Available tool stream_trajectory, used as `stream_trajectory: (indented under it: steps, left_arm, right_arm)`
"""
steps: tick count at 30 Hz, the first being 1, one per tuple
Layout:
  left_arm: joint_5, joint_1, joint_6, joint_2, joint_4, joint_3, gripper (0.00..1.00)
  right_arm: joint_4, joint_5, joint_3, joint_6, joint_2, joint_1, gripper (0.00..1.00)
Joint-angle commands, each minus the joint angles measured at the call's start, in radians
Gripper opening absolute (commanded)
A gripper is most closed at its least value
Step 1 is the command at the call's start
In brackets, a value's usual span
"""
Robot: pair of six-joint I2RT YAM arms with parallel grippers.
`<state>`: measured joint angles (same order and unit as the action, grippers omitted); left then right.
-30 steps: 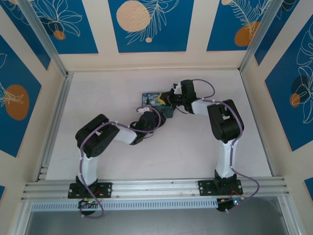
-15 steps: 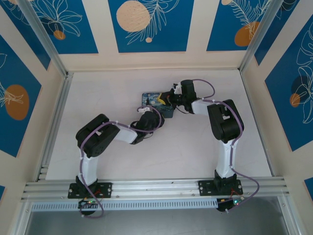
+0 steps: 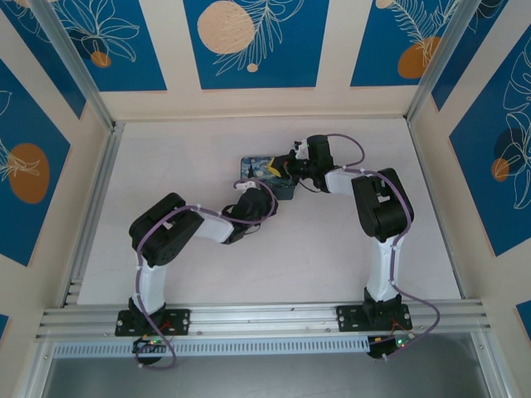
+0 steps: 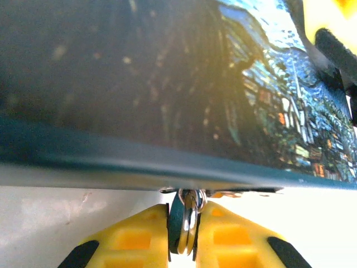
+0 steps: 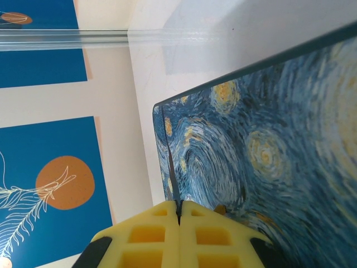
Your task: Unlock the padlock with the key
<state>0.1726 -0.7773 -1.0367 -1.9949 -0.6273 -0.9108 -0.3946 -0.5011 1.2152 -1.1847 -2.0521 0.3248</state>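
Nothing the overhead camera can resolve has shifted over the last second: both arms sit at the painted box (image 3: 261, 168) just as they did.

The left gripper (image 4: 183, 223) comes in at the box's near rim, low over the table (image 4: 50, 212). Its yellow pads are drawn almost together on a small metal piece just at that rim: a dark flat body seen edge-on with a thin silvery loop against it. I take this to be the padlock (image 4: 176, 223), pinched so that it cannot swing while a key is worked into it.

The right gripper (image 5: 179, 211) reaches over the lid from the box's right side, its pads pressed fully together. A thin dark line (image 5: 174, 190) runs up from their seam along the lid's edge. Whether that is the key held edge-on or just the lid's fold, I cannot tell.

The left wrist camera gives the pinch at the rim close up, with one yellow right finger (image 4: 334, 14) above the lid beyond it. Overhead, the left arm's own wrist covers that spot. The right wrist camera gives the closed pads against the lid's painted swirls, and the padlock's rim is out of its sight.
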Motion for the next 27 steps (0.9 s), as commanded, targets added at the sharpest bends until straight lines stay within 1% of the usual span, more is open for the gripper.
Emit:
stream_trajectory:
  steps: [1,5,10,16,18,22,25,27]
  left_arm:
    - [0.019,0.015,0.002,-0.041,0.111,0.005,0.08]
    - [-0.010,0.022,-0.003,-0.025,0.127,0.004,0.00]
    - [-0.077,0.036,-0.009,0.021,0.189,0.000,0.00]
    - [-0.194,0.068,-0.046,0.107,0.327,-0.015,0.00]
    - [-0.243,0.083,-0.044,0.140,0.376,-0.023,0.00]
    - [-0.303,0.111,-0.047,0.196,0.451,-0.027,0.00]
    - [-0.342,0.130,-0.065,0.226,0.465,-0.014,0.00]
    - [-0.364,0.143,-0.089,0.243,0.444,0.006,0.00]
  right_arm:
    - [0.059,0.001,-0.024,-0.003,-0.036,-0.005,0.00]
    - [0.067,0.001,-0.012,-0.004,-0.021,-0.009,0.00]
    - [0.071,0.004,0.006,-0.016,0.029,-0.027,0.00]
    - [0.075,0.005,-0.009,-0.023,0.141,-0.057,0.00]
    - [0.076,0.002,-0.035,-0.023,0.188,-0.068,0.00]
    - [0.065,-0.010,-0.112,-0.019,0.282,-0.078,0.00]
    - [0.034,-0.018,-0.200,-0.030,0.364,-0.076,0.00]
    - [0.013,-0.029,-0.280,-0.033,0.425,-0.072,0.00]
